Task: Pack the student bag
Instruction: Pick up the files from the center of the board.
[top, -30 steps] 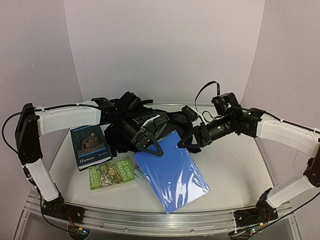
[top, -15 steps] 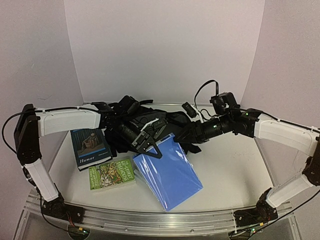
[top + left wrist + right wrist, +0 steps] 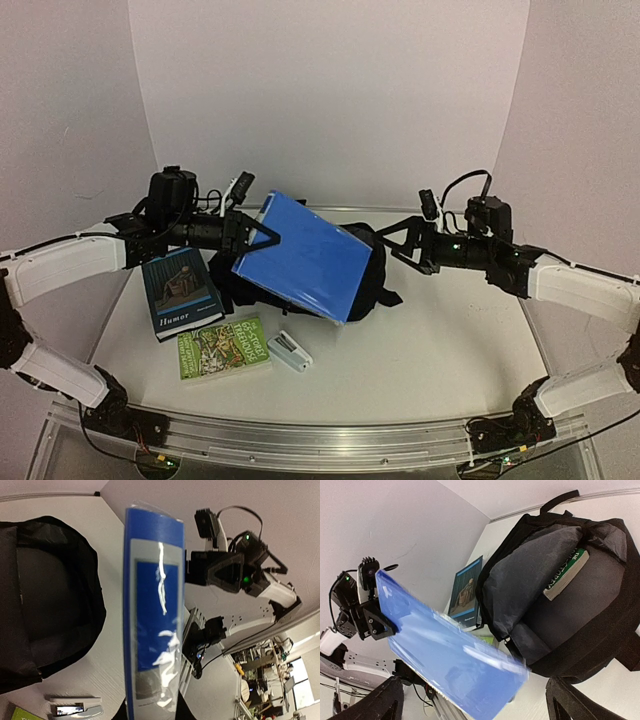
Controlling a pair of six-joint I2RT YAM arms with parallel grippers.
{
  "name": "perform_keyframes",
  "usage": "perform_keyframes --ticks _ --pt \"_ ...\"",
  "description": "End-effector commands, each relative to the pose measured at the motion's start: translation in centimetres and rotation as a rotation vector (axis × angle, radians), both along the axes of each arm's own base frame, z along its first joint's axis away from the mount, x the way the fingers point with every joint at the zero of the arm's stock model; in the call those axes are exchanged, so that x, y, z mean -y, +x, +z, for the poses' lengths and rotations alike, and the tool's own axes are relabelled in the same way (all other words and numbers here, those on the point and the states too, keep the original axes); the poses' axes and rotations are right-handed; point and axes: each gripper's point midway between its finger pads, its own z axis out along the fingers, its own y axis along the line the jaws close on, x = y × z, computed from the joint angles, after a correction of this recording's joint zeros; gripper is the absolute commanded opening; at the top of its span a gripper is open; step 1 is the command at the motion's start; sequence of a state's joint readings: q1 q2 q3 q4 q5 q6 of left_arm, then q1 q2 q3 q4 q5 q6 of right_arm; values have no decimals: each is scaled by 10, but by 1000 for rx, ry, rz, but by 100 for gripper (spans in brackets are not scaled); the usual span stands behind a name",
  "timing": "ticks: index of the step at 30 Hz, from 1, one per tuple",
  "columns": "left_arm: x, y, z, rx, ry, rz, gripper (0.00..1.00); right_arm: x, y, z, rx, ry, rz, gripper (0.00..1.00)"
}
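Observation:
The student bag (image 3: 372, 272) lies open at the table's middle, a green-spined book (image 3: 566, 574) inside it. My left gripper (image 3: 258, 232) is shut on one edge of a plastic-wrapped blue book (image 3: 305, 255) and holds it tilted in the air over the bag's left half. In the left wrist view the blue book (image 3: 154, 605) runs up from between my fingers (image 3: 120, 713), with the bag (image 3: 45, 595) to the left. My right gripper (image 3: 398, 245) hangs open just right of the bag, holding nothing. Its wrist view looks into the bag (image 3: 560, 605), past the blue book (image 3: 450, 655).
A dark "Humor" book (image 3: 180, 291) and a green book (image 3: 222, 347) lie on the table at the left. A small white stapler (image 3: 290, 351) lies in front of the bag. The metal rail (image 3: 300, 440) runs along the near edge.
My left arm has lifted the blue book higher and swung it up and left over the bag, uncovering the stapler. My right gripper opened and drew back to the right.

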State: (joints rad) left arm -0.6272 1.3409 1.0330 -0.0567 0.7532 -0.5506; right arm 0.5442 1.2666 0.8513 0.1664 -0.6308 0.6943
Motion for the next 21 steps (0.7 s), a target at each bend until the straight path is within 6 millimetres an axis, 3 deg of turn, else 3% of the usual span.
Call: perform_keyframes --ticks 1,12,21 --pt "-5 16 60 69 -180 102 0 -11 -20 46 85 214 106 98" --pt "-5 -16 105 60 -342 -56 0 -22 -41 34 28 293 235 98" --pt "-6 -25 108 41 -363 -96 0 -42 -62 68 86 368 361 73"
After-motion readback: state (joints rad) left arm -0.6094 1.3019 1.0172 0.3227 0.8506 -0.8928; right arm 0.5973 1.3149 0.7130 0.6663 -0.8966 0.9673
